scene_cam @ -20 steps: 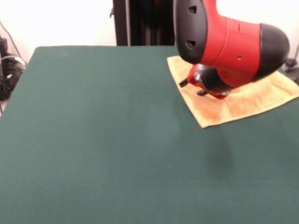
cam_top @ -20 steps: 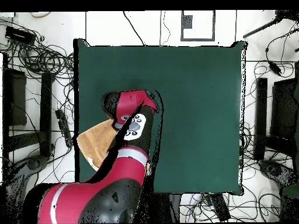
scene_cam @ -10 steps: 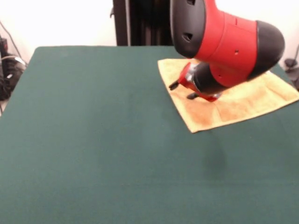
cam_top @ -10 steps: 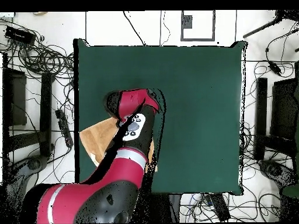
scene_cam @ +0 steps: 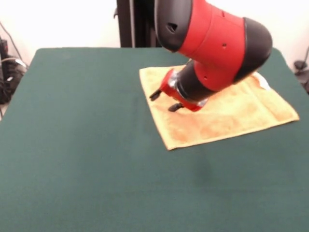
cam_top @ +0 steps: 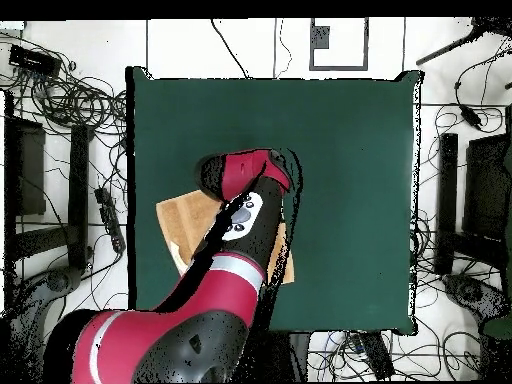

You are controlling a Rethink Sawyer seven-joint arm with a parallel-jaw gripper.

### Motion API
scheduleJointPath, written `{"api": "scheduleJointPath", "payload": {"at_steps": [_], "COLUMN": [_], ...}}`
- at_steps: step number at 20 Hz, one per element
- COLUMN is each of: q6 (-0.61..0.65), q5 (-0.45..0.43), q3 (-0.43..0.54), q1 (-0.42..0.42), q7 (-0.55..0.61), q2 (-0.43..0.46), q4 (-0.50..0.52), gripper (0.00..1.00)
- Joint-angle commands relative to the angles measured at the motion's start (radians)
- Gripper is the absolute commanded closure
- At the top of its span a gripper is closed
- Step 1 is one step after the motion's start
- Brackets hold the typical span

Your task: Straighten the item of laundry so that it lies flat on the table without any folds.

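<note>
The orange-tan towel (scene_cam: pixel 227 118) lies spread on the dark green table (scene_cam: pixel 87 145), right of centre toward the far side, with its white tag (scene_cam: pixel 263 81) at its far right edge. No fold shows on the visible part; the arm hides its middle and far part. My gripper (scene_cam: pixel 164 100) points left, low over the towel's left part, and I cannot see whether it touches. In the overhead view the arm (cam_top: pixel 245 180) covers the gripper and most of the towel (cam_top: pixel 185 220), which shows at the table's (cam_top: pixel 340 150) left side.
The robot's dark pedestal (scene_cam: pixel 140 24) stands behind the table's far edge. Cables and black gear (scene_cam: pixel 7 67) lie off the table's left side. In the overhead view cables (cam_top: pixel 70 90) and equipment ring the table.
The arm has swung left in the front view, and the towel has slid left with it, away from the table's right edge. More of the towel now lies on the table.
</note>
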Motion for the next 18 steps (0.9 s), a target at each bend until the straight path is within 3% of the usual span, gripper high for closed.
{"api": "scheduleJointPath", "payload": {"at_steps": [1, 18], "q6": [-0.418, -0.385], "q5": [-0.107, -0.19], "q3": [0.044, 0.05], "q1": [-0.061, -0.076], "q7": [0.188, 0.099], "q2": [0.195, 0.183], "q4": [-0.011, -0.015], "gripper": [0.0, 0.0]}}
